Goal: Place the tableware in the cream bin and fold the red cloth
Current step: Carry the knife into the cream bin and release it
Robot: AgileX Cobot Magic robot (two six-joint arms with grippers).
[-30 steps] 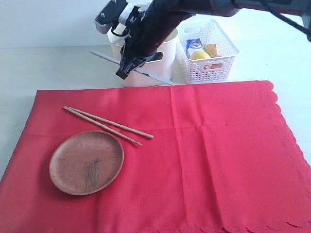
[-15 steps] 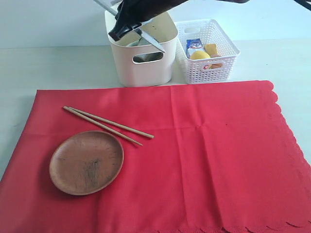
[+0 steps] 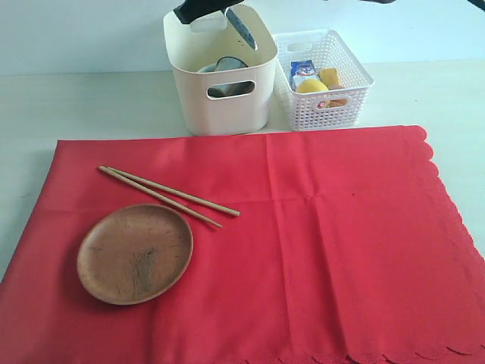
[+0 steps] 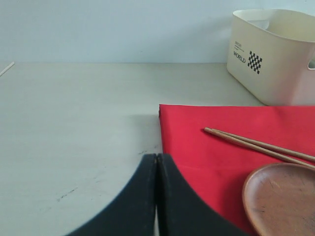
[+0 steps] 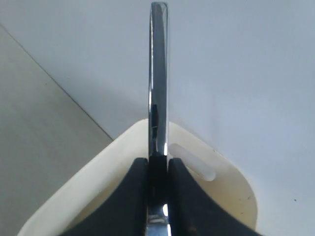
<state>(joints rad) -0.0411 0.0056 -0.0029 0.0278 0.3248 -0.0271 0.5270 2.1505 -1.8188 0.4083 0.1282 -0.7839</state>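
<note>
My right gripper [image 5: 158, 164] is shut on the metal table knife [image 5: 158, 73], high over the cream bin [image 5: 216, 182]. In the exterior view the knife's blade [image 3: 241, 27] slants down over the cream bin [image 3: 220, 106], and the gripper [image 3: 198, 10] is at the top edge. A steel cup [image 3: 224, 65] lies inside the bin. A pair of wooden chopsticks [image 3: 168, 196] and a round brown wooden plate [image 3: 135, 252] rest on the left part of the red cloth [image 3: 318, 243], which lies spread flat. My left gripper [image 4: 156, 158] is shut and empty, held well above the table, out of the exterior view.
A white lattice basket [image 3: 322, 80] with a lemon, a milk carton and other food stands right of the bin. Pale table [image 3: 91, 106] lies bare to the left of the bin and around the cloth.
My right gripper has risen with the knife from in front of the bin to above its opening. The blade now hangs over the bin. The left arm is still.
</note>
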